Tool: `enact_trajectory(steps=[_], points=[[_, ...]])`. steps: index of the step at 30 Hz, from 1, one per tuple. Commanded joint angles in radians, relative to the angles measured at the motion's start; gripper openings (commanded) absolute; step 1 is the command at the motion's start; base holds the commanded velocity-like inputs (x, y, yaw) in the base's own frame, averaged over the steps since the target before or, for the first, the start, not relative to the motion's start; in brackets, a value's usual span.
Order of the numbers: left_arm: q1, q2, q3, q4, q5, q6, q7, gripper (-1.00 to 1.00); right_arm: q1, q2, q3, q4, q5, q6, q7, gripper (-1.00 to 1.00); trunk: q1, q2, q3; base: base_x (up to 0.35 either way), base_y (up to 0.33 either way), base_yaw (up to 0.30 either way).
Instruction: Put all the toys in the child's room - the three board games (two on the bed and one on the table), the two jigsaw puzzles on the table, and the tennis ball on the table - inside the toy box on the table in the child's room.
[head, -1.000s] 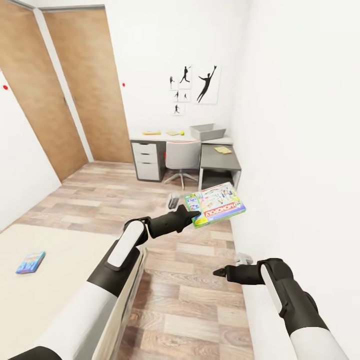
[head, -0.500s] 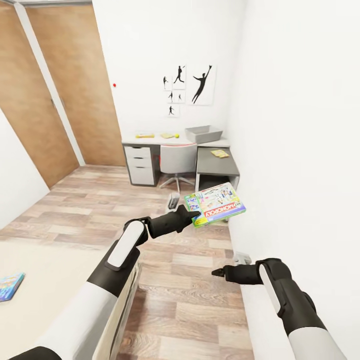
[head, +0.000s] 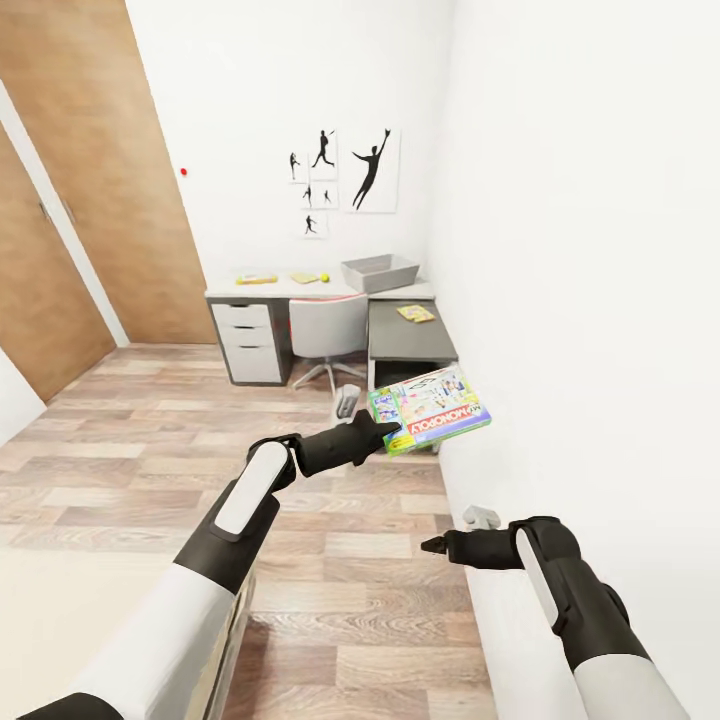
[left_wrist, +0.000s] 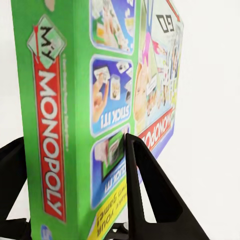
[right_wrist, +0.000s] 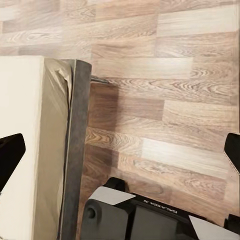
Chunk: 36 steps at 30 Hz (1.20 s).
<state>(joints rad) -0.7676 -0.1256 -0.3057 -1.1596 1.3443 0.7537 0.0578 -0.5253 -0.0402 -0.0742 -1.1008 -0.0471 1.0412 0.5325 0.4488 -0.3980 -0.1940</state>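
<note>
1. The task looks to be in an early stretch. The Monopoly board game (head: 430, 409) is off the bed and carried in the air over the wood floor (head: 150, 460), well short of the surface (head: 300, 290) at the far wall.
2. The toy box (head: 380, 271) sits on that surface near the corner; at this range I cannot tell what, if anything, lies inside it.
3. Not yet put away, as far as can be seen: the tennis ball (head: 324, 277) and two flat coloured items beside it on the pale top, too small to tell puzzle from game, plus another flat yellow item (head: 416, 313) on the dark grey section.
4. The left end effector (head: 388, 432) is clamped on the Monopoly box at its near edge; the left wrist view shows a black finger (left_wrist: 145, 190) pressed against the printed lid, with the other jaw behind the box.
5. The right end effector (head: 432, 546) holds nothing and hangs low beside the white wall; in the right wrist view its jaws stand spread wide, above the corner of the bed (right_wrist: 75, 150) and the floor.
</note>
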Motion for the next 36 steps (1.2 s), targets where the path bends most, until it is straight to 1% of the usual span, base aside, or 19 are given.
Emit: enact_trajectory(steps=[1, 36], points=[[-0.001, 0.0, 0.0, -0.001, 0.012, 0.003, 0.008, -1.0, -0.001, 0.0, -0.001, -0.001, -0.004, 0.006, -0.001, 1.0, 0.001, -0.002, -0.002, 0.337, 0.0, -0.083], [0.002, 0.0, 0.004, -0.002, 0.012, 0.003, 0.008, -1.0, 0.001, 0.0, -0.001, -0.005, -0.004, 0.006, -0.002, 1.0, 0.001, -0.002, -0.002, 0.337, 0.0, -0.008]])
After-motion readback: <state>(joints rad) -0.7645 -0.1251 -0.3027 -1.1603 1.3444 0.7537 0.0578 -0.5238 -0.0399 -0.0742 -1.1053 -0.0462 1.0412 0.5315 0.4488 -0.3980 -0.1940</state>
